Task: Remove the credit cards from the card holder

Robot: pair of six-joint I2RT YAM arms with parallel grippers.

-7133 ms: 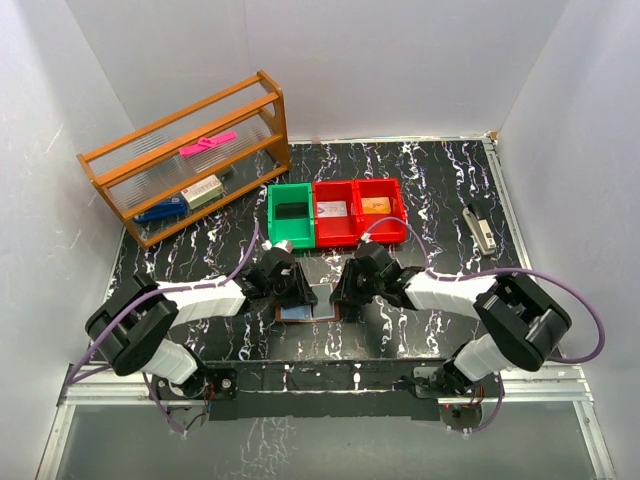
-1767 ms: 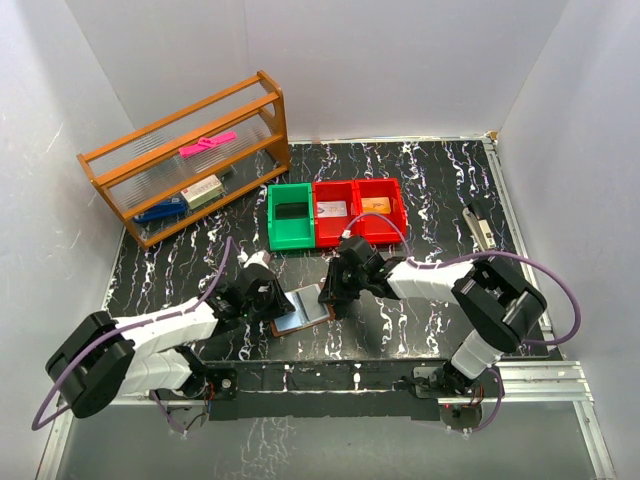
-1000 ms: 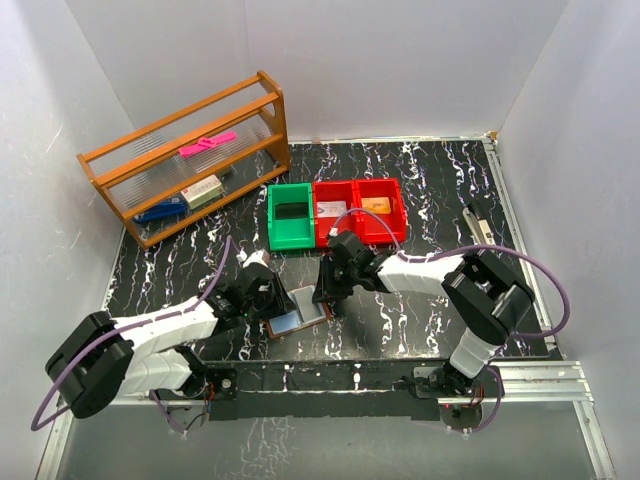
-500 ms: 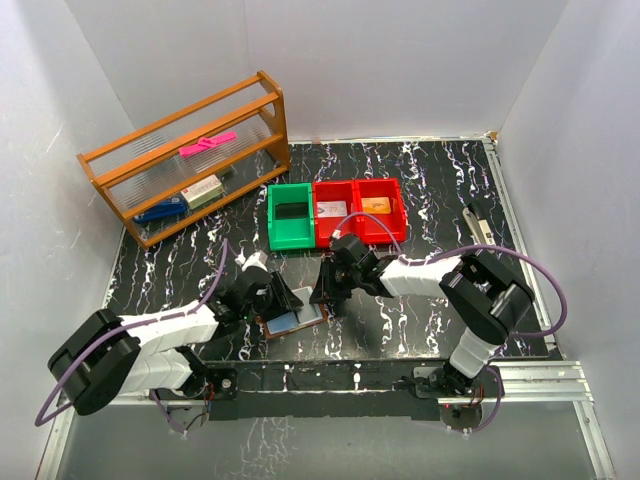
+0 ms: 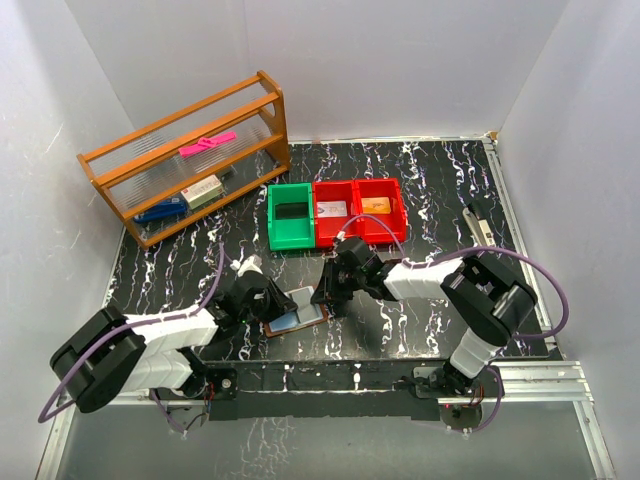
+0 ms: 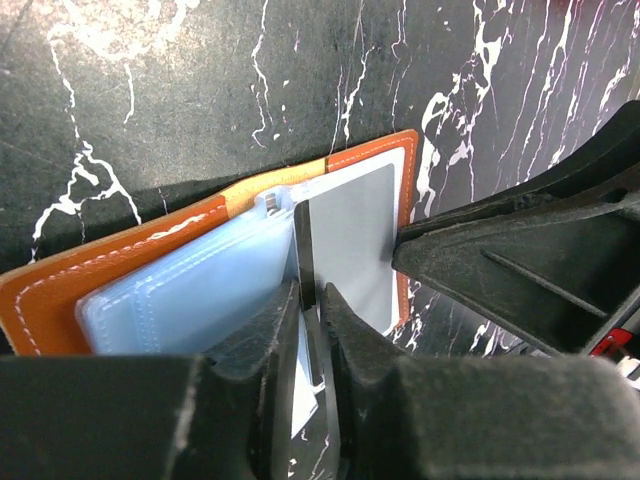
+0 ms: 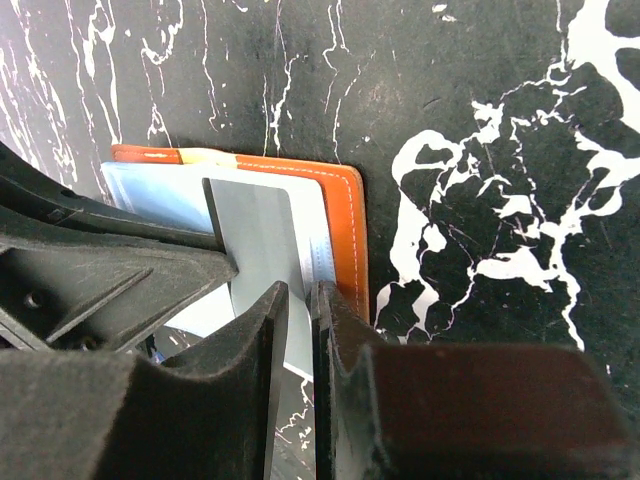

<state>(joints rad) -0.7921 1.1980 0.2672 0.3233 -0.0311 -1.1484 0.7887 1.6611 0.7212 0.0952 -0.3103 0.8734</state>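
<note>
Black marbled desk [image 5: 430,180] carries the open brown card holder [image 5: 297,318], lying between the two claw tips. Half a second ago the left claw [image 6: 310,335] stood wider. Now its fingers have narrowed onto the raised edge of a silver-grey credit card [image 6: 352,235], so pulling it out looks begun, though the card still sits over its pocket. Facing it across the card, the right claw [image 7: 298,310] is pressed nearly together. Its own fingers hide whether it pinches leather or merely pins it. No further cards can be made out in the pale blue sleeves [image 6: 190,290].
</note>
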